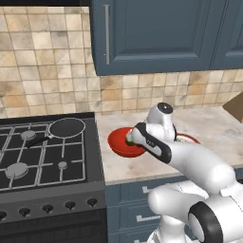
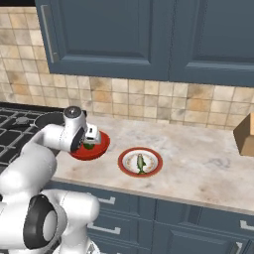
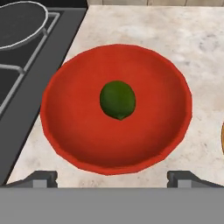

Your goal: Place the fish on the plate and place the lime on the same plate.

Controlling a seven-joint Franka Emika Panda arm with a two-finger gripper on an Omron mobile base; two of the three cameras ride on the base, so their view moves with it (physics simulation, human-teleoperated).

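Slender grey-green fish point(image 2: 141, 162) already on red-rimmed white plate point(image 2: 154, 168); lime step in hand: claw point(image 3: 112, 177), spread wide and empty, hovers above round dark-green lime point(image 3: 117, 99) in deep red bowl point(image 3: 65, 118); next, descend and close.

Beige marbled counter point(image 2: 208, 163) running below the tiled wall, butted against the black stove point(image 1: 47, 156) at its left end. Red bowl point(image 3: 116, 107) resting directly on it just right of the stove; red-rimmed plate point(image 2: 140, 162) flat on it right of the bowl, near but apart. Brown box point(image 2: 244, 134) standing far right of the bowl, cut by the frame edge
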